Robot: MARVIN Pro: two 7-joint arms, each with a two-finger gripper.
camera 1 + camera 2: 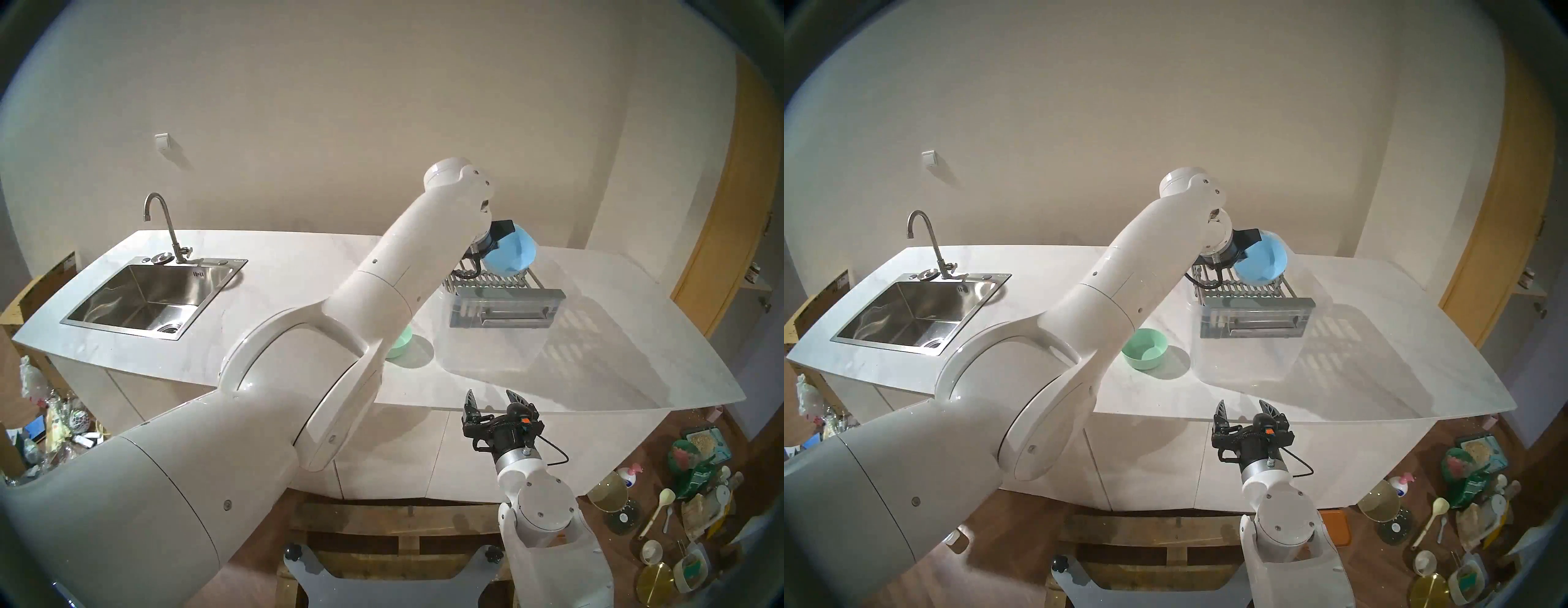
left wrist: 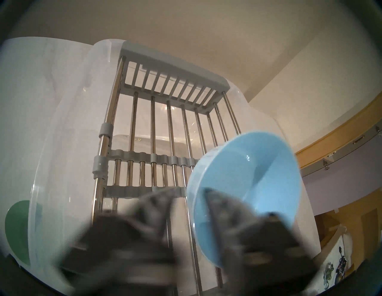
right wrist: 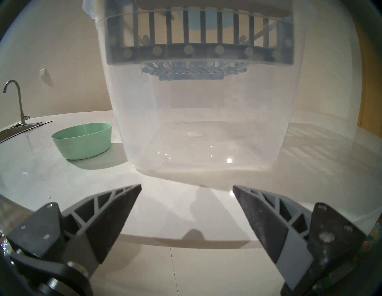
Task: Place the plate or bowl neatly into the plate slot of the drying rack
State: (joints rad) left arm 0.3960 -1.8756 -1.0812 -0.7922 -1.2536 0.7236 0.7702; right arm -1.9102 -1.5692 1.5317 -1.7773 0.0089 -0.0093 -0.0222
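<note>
From the head's left eye we see our left gripper (image 1: 488, 248) clamped on the rim of the blue bowl (image 1: 511, 250), which hangs tipped on edge over the far end of the drying rack (image 1: 507, 297); the rack sits across the top of a clear plastic tub (image 1: 488, 352). Our right gripper (image 1: 494, 403) waits at the counter's near edge, jaws wide apart and empty, well apart from the rack. The head's right eye gives the same layout and also uncovers a green bowl (image 1: 1144, 348) on the counter just left of the tub. In the left wrist view the blue bowl stands on its rim, one blurred finger inside it and one outside, with the plate slot (image 2: 157, 161) lying directly beyond and below, its rods running away from us. We judge the bowl must drop between the dividers, edge-on. The right wrist view shows spread fingers (image 3: 115, 217) facing the tub.
</note>
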